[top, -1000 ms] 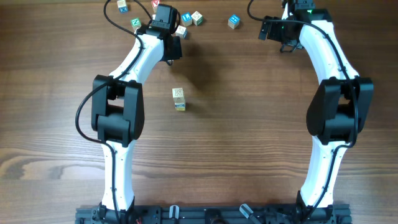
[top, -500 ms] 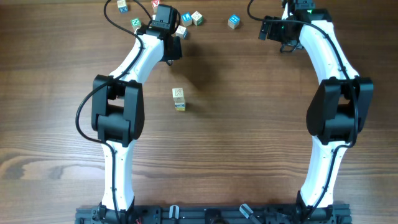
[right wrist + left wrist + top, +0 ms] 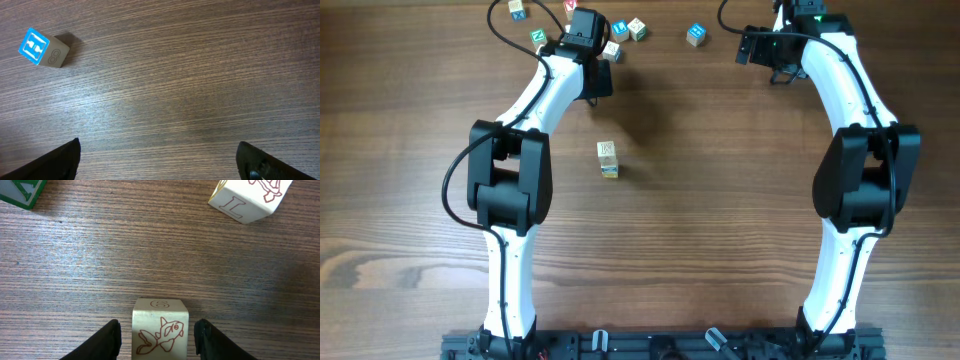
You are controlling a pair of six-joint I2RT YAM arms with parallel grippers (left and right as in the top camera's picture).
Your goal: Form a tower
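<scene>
- We are straddling the fish cube (image 3: 160, 322) with the left gripper (image 3: 159, 337), fingers parted and clear of it; we are centring before squeezing squarely.
- Our right gripper (image 3: 160, 160) is hanging spread wide, holding nothing.
- The tower (image 3: 608, 159) is standing mid-table, well apart.

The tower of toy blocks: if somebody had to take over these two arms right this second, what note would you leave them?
Left gripper: open, fingers either side of a fish-printed block on the table, small gaps both sides, not gripping.
Right gripper: wide open, empty, over bare wood near a blue-faced block.
Tower: a short stack already stands mid-table, away from both arms; height cannot be counted from above.
Left to do: several loose blocks lie along the far edge; probably close on the fish block and carry it to the tower.
</scene>
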